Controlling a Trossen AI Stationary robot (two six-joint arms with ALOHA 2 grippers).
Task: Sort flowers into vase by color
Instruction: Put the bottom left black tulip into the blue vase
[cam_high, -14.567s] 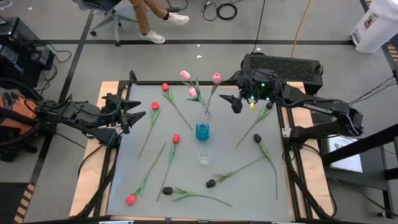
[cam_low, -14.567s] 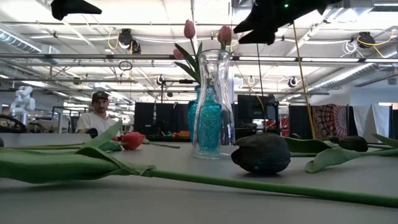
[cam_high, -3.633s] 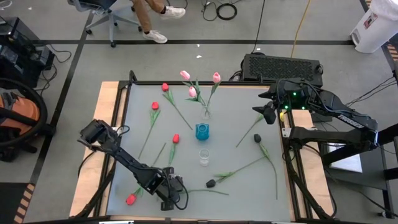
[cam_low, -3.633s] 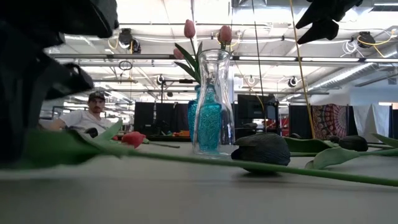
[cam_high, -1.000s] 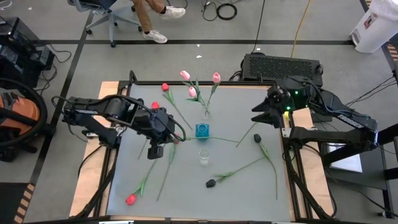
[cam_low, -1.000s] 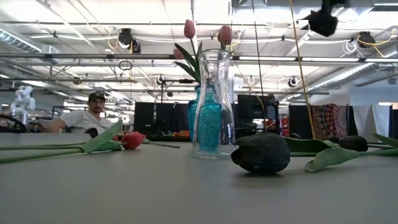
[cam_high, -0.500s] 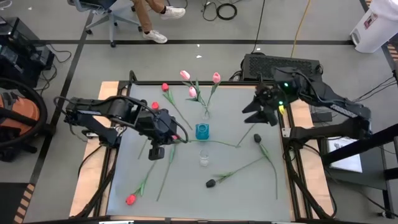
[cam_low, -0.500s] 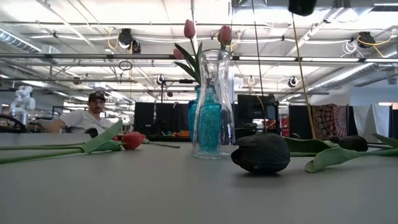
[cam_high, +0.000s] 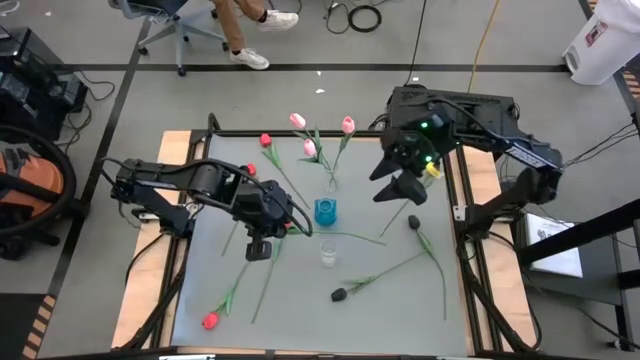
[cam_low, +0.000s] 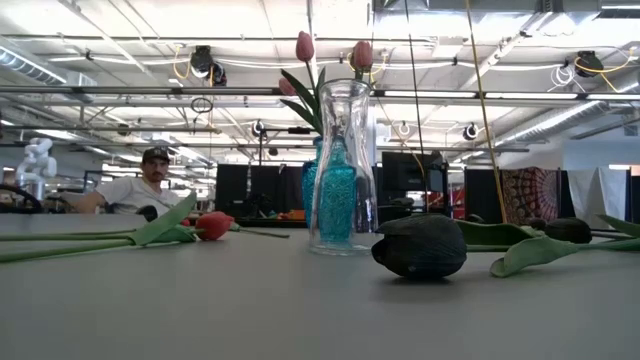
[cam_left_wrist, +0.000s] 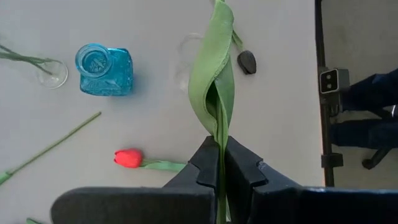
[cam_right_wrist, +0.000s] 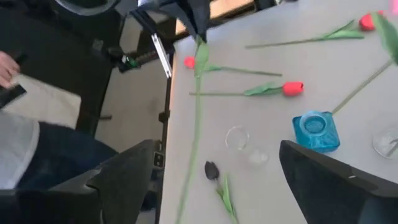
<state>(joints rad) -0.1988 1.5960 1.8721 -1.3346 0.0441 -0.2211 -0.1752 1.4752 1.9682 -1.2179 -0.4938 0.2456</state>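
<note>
My left gripper (cam_high: 293, 228) (cam_left_wrist: 219, 146) hangs over the table's middle, left of the blue vase (cam_high: 325, 211), shut on a flower (cam_left_wrist: 214, 74) with a long green leaf. Its stem (cam_high: 345, 237) reaches right, past the small clear glass (cam_high: 328, 252). The head is hidden. My right gripper (cam_high: 392, 182) (cam_right_wrist: 217, 149) hovers open, high over the far right part of the table, holding nothing. A tall clear vase (cam_high: 331, 183) (cam_low: 345, 165) holds pink tulips. Red tulips (cam_high: 265, 140) (cam_high: 210, 320) and black tulips (cam_high: 340, 294) (cam_high: 413, 222) lie flat on the table. My left gripper pinches the flower's stem and the base of its leaf (cam_left_wrist: 217, 134) between its two fingers. The fingers slant down from the table's left side, and the stem runs on past the fingertips, along them. The flower is lifted clear of the table, its stem pointing toward the table's right.
In the low view a black tulip head (cam_low: 420, 246) lies near the camera, right of the clear vase. A person (cam_low: 150, 185) sits beyond the far edge. A black box (cam_high: 455, 105) stands behind the table's far right corner. Bare tabletop (cam_high: 400, 310) shows at the near right.
My right gripper has swung from the table's right edge toward the middle and risen, turning as it went; it stays open. My left gripper has edged toward the right and a little down and has shut on the flower.
</note>
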